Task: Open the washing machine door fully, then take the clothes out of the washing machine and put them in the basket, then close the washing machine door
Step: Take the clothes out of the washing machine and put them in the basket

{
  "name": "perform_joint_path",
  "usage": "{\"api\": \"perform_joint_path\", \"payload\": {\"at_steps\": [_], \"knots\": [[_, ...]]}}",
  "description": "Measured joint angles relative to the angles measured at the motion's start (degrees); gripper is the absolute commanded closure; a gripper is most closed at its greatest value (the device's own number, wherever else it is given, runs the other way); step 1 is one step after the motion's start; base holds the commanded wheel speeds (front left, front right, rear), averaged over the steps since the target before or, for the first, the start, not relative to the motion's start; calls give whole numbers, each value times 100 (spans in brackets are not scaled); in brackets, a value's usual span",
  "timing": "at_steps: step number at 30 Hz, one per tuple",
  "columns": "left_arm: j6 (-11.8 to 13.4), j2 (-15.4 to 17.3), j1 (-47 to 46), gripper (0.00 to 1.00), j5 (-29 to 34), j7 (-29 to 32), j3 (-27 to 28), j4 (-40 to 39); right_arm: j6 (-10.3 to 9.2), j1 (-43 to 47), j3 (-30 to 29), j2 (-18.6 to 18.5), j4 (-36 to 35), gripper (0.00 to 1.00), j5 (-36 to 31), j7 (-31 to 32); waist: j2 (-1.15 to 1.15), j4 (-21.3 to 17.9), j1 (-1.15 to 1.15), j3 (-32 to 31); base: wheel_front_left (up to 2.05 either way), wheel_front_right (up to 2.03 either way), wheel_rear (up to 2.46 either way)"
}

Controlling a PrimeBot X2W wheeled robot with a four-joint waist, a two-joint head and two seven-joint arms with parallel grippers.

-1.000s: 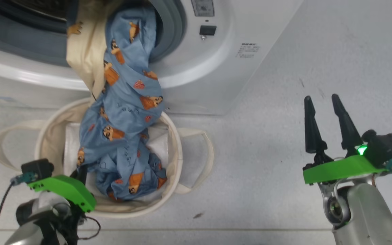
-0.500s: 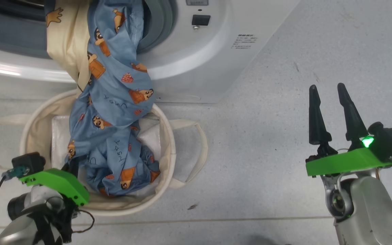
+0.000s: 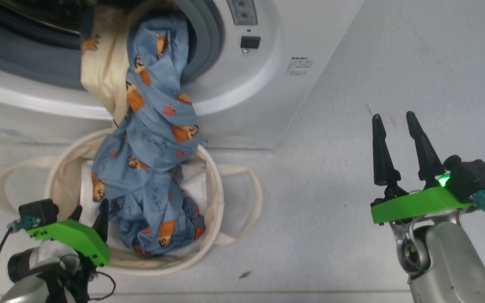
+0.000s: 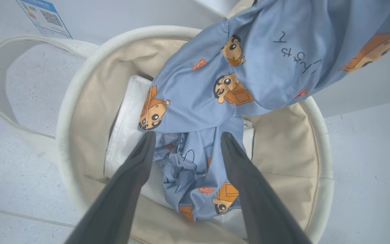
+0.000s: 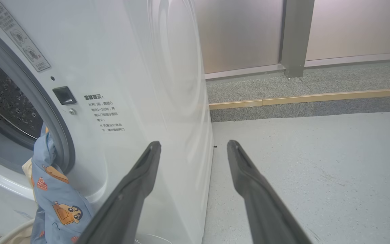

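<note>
Left gripper [image 3: 90, 210] has opened wide; blue cartoon-print fabric clothes [image 3: 154, 126] stretch from round cream canvas basket [image 3: 222, 198] up into white washing machine [image 3: 246, 92], directly ahead.

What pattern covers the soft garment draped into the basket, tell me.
The blue fabric garment carries orange-brown cartoon figures; clearest in left wrist view.

Head view looks steeply down, left wrist view closer; both share the basket [image 3: 220, 198].
</note>
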Motion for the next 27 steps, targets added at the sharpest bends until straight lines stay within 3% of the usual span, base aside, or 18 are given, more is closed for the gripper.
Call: {"api": "perform_joint_path", "payload": {"at_steps": [3, 6, 9, 18, 27], "knots": [[0, 70, 68, 0, 91, -33, 127, -250, 0, 13, 36, 0, 92, 0, 31, 0, 0, 47, 0, -204, 0, 0, 0], [0, 253, 98, 0, 296, -33, 871, -809, 0, 30, 53, -1, 187, 0, 64, 0, 0, 119, 0, -412, 0, 0, 0], [0, 392, 279, 0, 848, -38, 1516, -1344, 0, 126, 112, 0, 280, 0, 145, 0, 0, 198, 0, -639, 0, 0, 0], [1, 367, 1688, 0, 2399, -38, 3137, -2799, 0, 566, 185, 0, 599, 0, 264, 0, 0, 429, 0, -1352, 0, 0, 0], [171, 237, 2902, 0, 3148, -38, 3798, -4038, 0, 821, 216, 0, 699, 0, 321, 0, 0, 461, 0, -1928, 0, 0, 0]]}}
